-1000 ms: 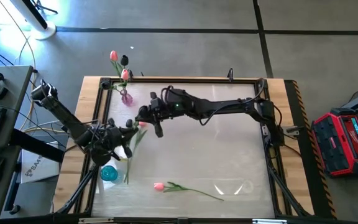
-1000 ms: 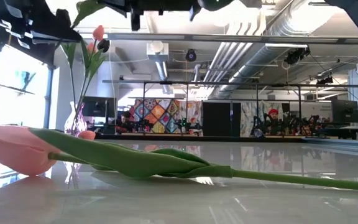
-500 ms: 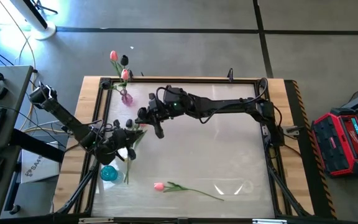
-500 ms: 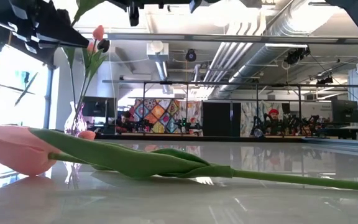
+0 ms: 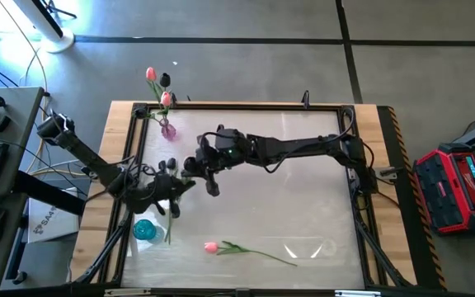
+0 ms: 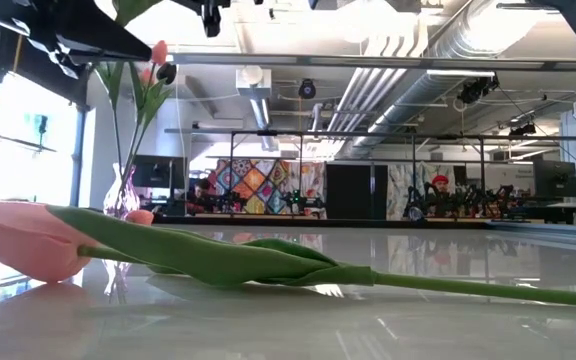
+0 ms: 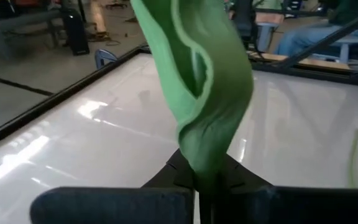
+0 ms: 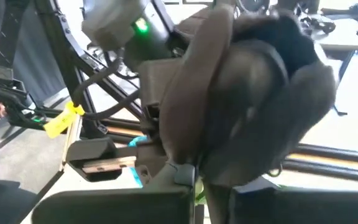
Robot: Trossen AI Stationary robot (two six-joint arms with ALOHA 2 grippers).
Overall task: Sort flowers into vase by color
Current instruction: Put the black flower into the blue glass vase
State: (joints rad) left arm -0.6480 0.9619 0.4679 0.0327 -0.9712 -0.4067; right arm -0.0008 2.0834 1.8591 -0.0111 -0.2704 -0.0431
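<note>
I see the table (image 5: pixel 303 214) with both arms over its left half. Right gripper (image 5: pixel 190 163) is clamped on a dark tulip (image 8: pixel 260 106); left gripper (image 5: pixel 174 186) is clamped on its stem (image 7: pixel 207 93). Pink tulip (image 5: pixel 211 247) lies near the front edge. Vase (image 5: pixel 168 129) at back-left holds four flowers; blue vase (image 5: pixel 144 229) sits front-left.

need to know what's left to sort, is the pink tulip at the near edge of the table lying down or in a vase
Lying down. The pink tulip lies flat on the table, stem stretched along the surface, apart from the blue vase.
</note>
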